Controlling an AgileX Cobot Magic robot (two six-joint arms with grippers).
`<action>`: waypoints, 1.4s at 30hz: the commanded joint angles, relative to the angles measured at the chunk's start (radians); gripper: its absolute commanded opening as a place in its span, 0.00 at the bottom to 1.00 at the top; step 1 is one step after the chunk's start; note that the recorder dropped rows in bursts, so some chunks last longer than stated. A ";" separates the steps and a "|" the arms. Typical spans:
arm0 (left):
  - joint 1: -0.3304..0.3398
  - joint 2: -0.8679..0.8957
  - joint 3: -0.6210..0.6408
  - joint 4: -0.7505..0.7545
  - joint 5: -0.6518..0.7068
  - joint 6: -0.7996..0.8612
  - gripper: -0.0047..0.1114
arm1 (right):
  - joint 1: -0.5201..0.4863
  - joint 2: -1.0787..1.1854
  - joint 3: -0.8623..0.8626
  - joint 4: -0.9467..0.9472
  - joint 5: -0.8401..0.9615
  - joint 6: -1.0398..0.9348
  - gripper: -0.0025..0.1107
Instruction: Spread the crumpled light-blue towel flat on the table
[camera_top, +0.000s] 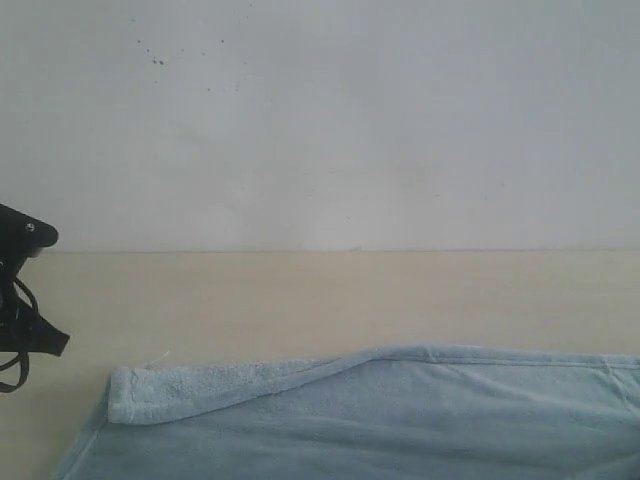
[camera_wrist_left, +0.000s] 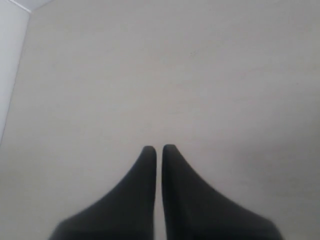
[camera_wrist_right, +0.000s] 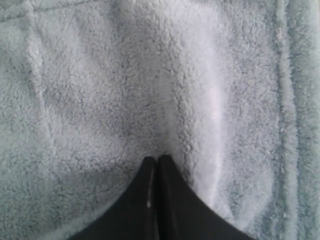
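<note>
A: Where's the towel?

B: On the desk. Its long side runs parallel to where the desk meets the wall, and it passes out of the exterior view at the bottom and on the right-arm side.

A: Which arm is nearer to it?

B: The right one. The right claw hangs directly over the towel's pile, with the stitched hem off to one side of it. Its tips are pressed together, and I see no cloth pinched between them. I can't tell whether they touch the pile.

A: And the left?

B: The left claw is also closed, with nothing in it. It sits over bare desk, clear of the towel; its wrist camera shows no cloth at all.

A: How does the towel look?

B: Pale blue, fluffy and mostly laid out. One corner on the left arm's side is rolled back on itself, and a soft ridge rises ahead of the right claw. I'd judge that corner is the left arm's job, and that it has to come in toward the towel first.
</note>
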 joint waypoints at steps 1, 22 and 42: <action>0.003 0.003 -0.005 -0.022 -0.077 0.007 0.08 | 0.019 -0.067 0.021 -0.029 0.040 -0.058 0.02; 0.003 0.006 -0.005 -0.733 -0.243 0.613 0.48 | 0.249 -0.127 0.021 -0.029 0.048 -0.076 0.02; 0.003 0.119 -0.005 -1.284 -0.394 1.101 0.48 | 0.249 -0.127 0.021 -0.029 0.067 -0.124 0.02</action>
